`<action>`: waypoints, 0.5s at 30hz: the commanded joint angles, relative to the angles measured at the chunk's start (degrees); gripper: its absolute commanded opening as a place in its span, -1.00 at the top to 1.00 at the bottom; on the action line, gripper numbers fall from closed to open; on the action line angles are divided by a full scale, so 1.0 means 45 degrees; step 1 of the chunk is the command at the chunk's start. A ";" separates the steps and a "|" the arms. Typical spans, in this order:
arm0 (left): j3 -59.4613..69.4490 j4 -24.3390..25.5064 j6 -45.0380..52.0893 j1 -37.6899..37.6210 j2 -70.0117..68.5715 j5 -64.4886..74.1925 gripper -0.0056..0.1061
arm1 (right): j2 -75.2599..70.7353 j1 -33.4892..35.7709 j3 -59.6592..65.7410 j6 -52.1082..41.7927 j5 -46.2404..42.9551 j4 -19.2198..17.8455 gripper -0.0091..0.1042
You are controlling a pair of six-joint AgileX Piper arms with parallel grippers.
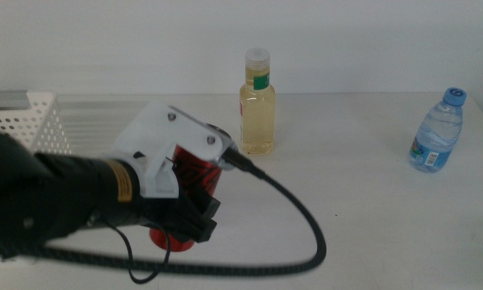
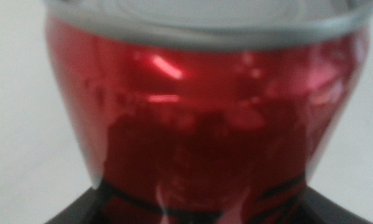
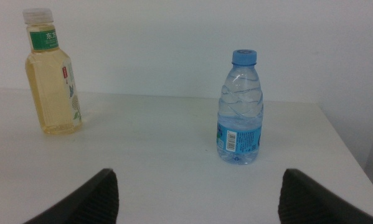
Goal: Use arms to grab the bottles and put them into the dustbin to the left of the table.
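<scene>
Glossy red metal fills the left wrist view: the cola can (image 2: 198,124), pinched by the left end effector (image 1: 185,213) well above the matte white tabletop (image 1: 362,209), near the perforated dustbin (image 1: 27,121). The right end effector (image 3: 198,199), spread wide, faces the ribbed water bottle (image 3: 240,109) and yellow-liquid bottle (image 3: 51,74).

A glossy red can (image 1: 194,173) with a silver rim is seen. A clear bottle (image 1: 257,103) of yellow liquid is white-capped and green-labelled. A clear water bottle (image 1: 437,131) is blue-capped. A white perforated basket (image 1: 27,121) is shown on the white desk (image 1: 362,177).
</scene>
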 commanded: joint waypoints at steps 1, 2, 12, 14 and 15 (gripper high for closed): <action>-0.1211 -0.0121 -0.0039 -0.0008 -0.0442 0.0462 0.99 | -0.0362 -0.0074 -0.0106 -0.0110 -0.0982 -0.0071 -0.35; -0.1456 -0.0102 -0.0024 -0.0008 -0.0442 0.0826 0.99 | -0.0362 -0.0074 -0.0106 -0.0110 -0.0982 -0.0071 -0.35; -0.3126 0.0002 -0.0067 0.0641 0.0013 0.2954 0.99 | -0.0362 -0.0074 -0.0106 -0.0110 -0.0982 -0.0071 -0.35; -0.3626 -0.0200 0.0082 0.0938 0.0266 0.3513 0.99 | -0.0362 -0.0074 -0.0106 -0.0110 -0.0982 -0.0071 -0.35; -0.3883 -0.0275 0.0224 0.1088 0.0402 0.3853 0.99 | -0.0362 -0.0074 -0.0106 -0.0110 -0.0982 -0.0071 -0.35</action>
